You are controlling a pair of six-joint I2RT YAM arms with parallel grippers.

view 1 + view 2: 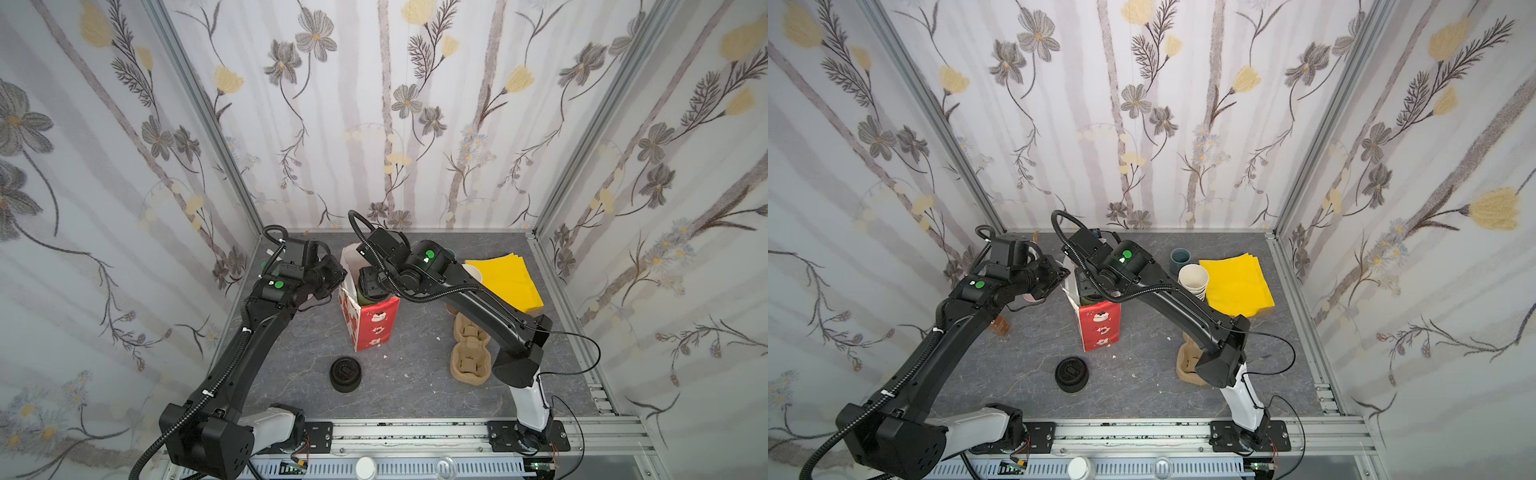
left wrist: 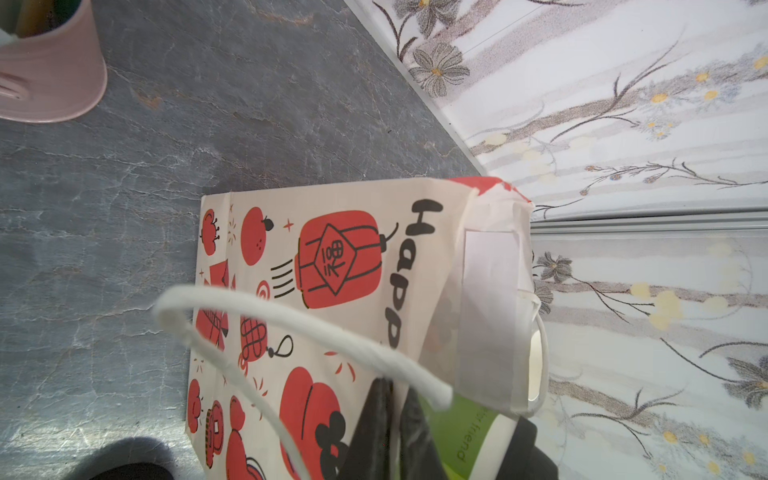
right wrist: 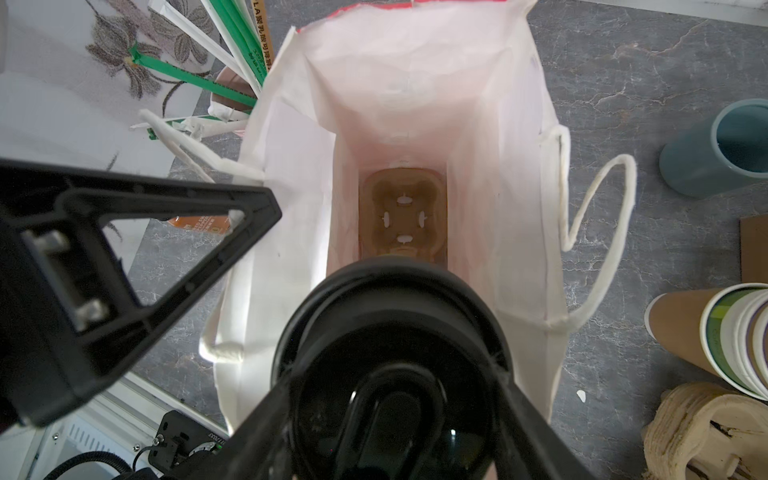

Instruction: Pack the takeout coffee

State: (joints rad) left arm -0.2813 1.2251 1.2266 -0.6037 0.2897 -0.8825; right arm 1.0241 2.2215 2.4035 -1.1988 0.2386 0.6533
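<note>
The takeout coffee, a paper cup with a black sip lid, hangs in the mouth of the upright red-and-white paper bag. My right gripper is shut on it, with a finger on each side of the lid. The left wrist view shows the cup's green side just inside the bag. My left gripper is shut on the bag's top rim at its left side, and it also shows in the right wrist view. A brown cup carrier lies at the bottom of the bag.
A squat stack of black lids stands in front of the bag. To the right are stacked lidless cups, yellow napkins, a blue-grey cup and spare pulp carriers. A pink holder stands at the back left.
</note>
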